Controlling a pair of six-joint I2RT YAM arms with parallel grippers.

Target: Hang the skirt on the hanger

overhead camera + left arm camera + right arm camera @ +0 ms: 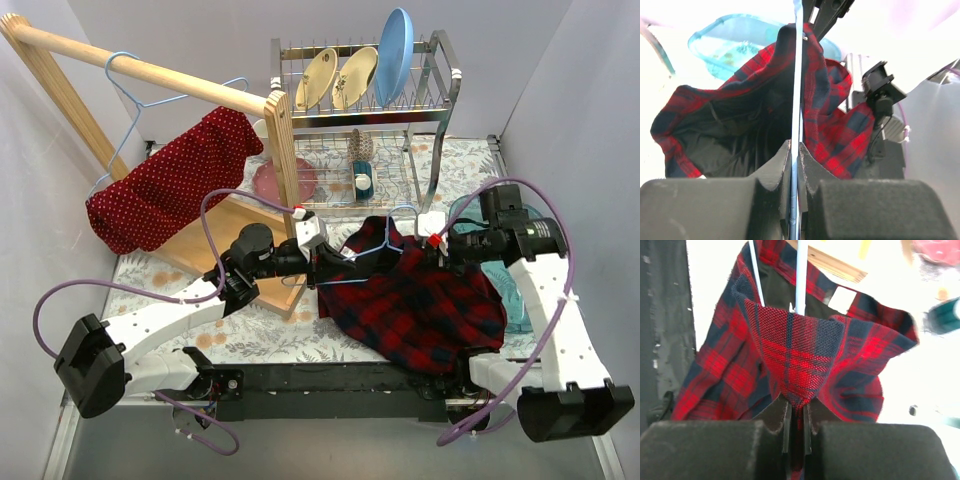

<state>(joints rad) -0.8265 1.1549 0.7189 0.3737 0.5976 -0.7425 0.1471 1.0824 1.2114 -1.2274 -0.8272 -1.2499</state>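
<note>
Plaid shirt (420, 310) is held up at five o'clock over the worktop (260, 340); dish rack (445, 60) is standing at one o'clock, holding three plates (355, 75); teal tub (730, 45) is peeking out behind.

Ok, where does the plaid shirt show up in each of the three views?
Top external: the plaid shirt sits centre-right, low in the picture.
Left wrist: it fills the middle, behind the hanger wire.
Right wrist: dead centre, a fold pinched in the right end effector.
Shared landmark: the pale hanger wire running into the shirt.
</note>
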